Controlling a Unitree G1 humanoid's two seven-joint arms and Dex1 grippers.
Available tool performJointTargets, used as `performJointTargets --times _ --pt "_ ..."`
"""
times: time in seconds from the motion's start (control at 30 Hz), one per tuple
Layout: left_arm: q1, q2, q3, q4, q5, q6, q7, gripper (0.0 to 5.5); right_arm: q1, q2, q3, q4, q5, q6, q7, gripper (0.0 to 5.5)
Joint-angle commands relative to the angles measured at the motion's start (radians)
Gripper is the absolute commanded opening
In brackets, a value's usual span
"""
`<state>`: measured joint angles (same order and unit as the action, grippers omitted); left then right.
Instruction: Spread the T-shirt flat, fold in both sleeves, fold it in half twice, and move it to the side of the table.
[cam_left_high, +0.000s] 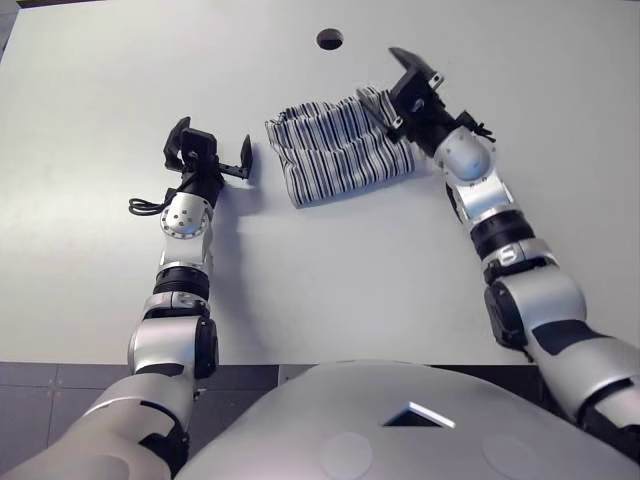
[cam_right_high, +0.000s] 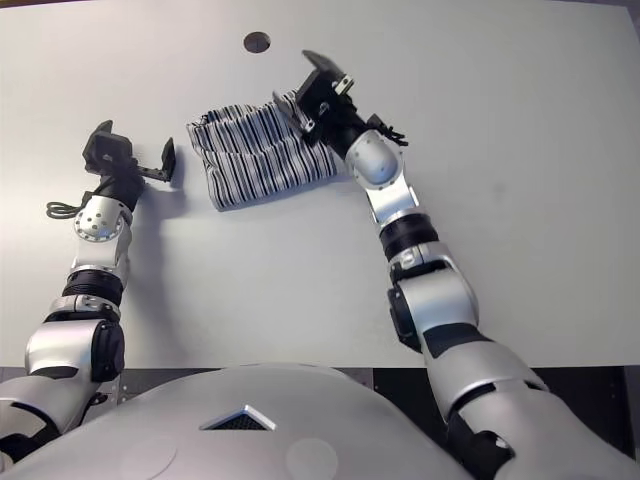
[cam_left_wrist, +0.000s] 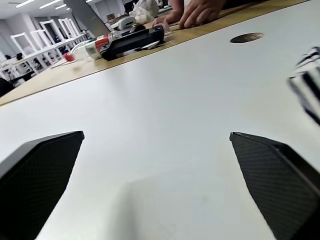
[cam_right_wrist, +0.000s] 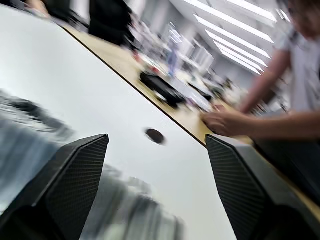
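Striped T-shirt (cam_left_high: 335, 150), folded, upper centre; right gripper (cam_left_high: 393, 80) and left gripper (cam_left_high: 214, 150) flank it, jaws apart, apparently ready to shift it sideways.

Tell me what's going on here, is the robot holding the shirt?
No. The striped shirt lies on the white table, folded into a compact bundle. The right gripper is open at the bundle's right far corner, gripping nothing. The left gripper is open too, just left of the shirt and apart from it. The folding looks done, but the shirt sits near the table's middle, not yet at the side.
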<state>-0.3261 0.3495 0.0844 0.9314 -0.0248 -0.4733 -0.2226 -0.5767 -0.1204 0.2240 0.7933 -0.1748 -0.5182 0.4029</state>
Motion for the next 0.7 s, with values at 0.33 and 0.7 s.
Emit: performJointTargets --times 0.33,0.7 --pt "0.096 -0.113 0.082 -0.162 -0.132 -0.013 -0.030 5.48 -0.248 0.170 -0.036 0.473 -0.016 0.247 -0.170 3.57" --pt "0.121 -0.166 0.105 -0.257 -0.176 -0.012 -0.030 5.48 -0.299 0.076 -0.279 0.560 0.098 0.463 -0.470 3.57"
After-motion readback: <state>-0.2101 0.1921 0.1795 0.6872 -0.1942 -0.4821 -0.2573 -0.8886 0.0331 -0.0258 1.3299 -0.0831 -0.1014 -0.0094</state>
